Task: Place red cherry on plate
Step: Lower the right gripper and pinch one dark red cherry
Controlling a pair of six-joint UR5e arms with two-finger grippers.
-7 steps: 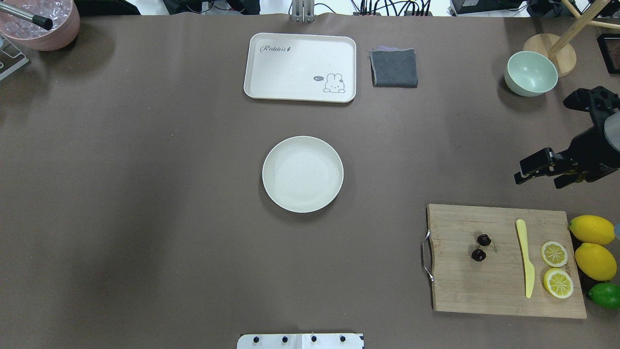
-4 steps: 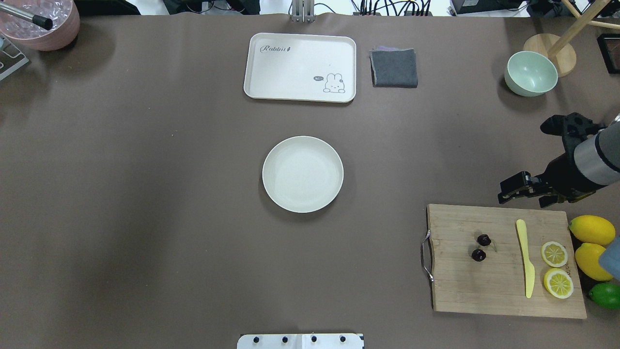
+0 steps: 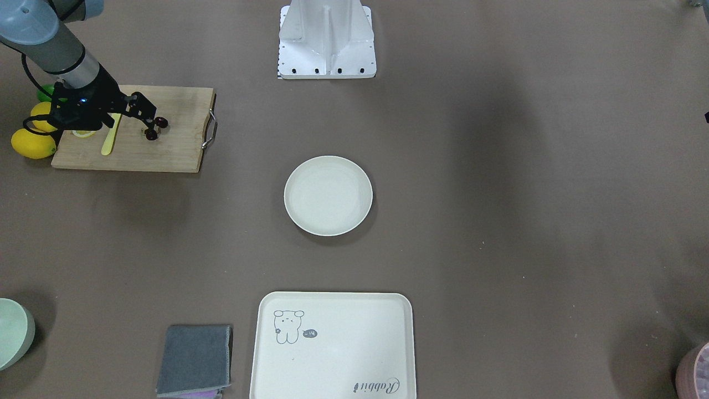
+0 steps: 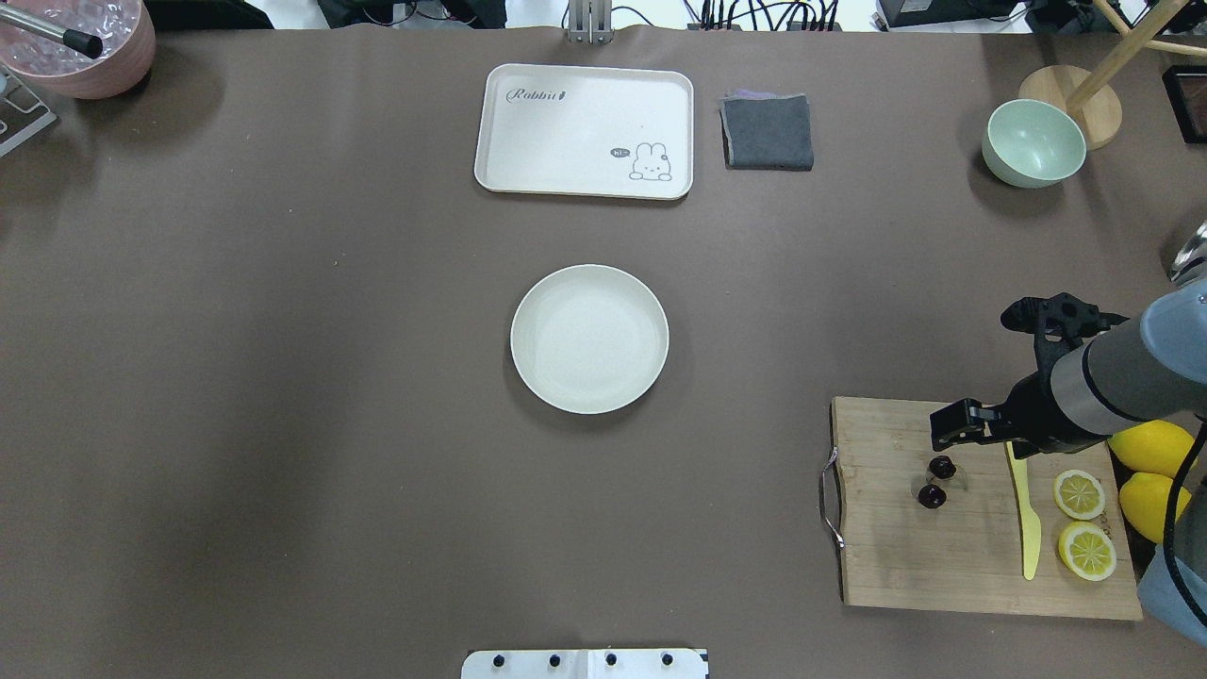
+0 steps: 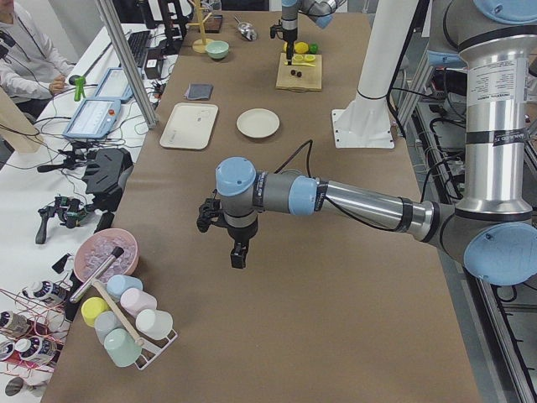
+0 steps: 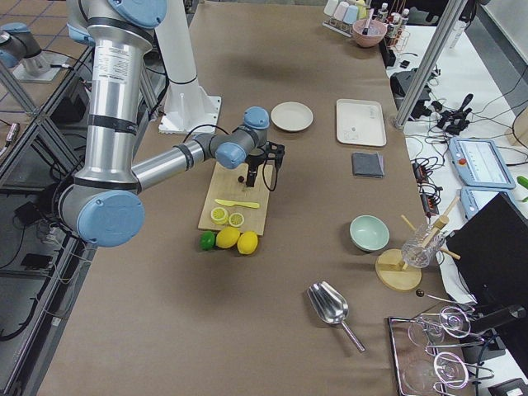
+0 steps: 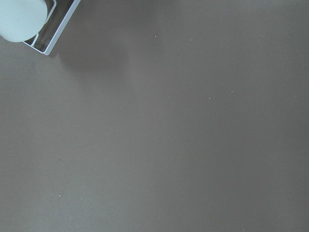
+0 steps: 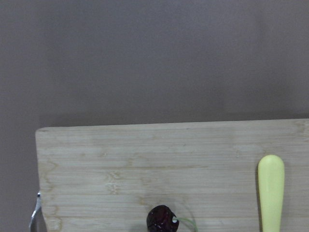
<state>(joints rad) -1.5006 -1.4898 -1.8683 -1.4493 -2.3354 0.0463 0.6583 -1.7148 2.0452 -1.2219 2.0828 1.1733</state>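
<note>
Two tiny dark red cherries with thin stems lie close together on a wooden cutting board at the right. They also show in the front view, and one cherry sits at the bottom edge of the right wrist view. My right gripper hangs open over the board's far edge, just beyond the cherries, holding nothing. The round off-white plate stands bare at the table's middle, far to the left of the board. My left gripper shows only in the left side view, empty, and I cannot tell whether it is open or closed.
On the board lie a yellow knife and two lemon slices, with whole lemons beside it. A cream tray, grey cloth and mint bowl stand at the far side. A pink bowl is far left.
My right arm has swung from near the mint bowl toward the robot's side and leftward, and its gripper is now over the cutting board's far edge by the cherries.
</note>
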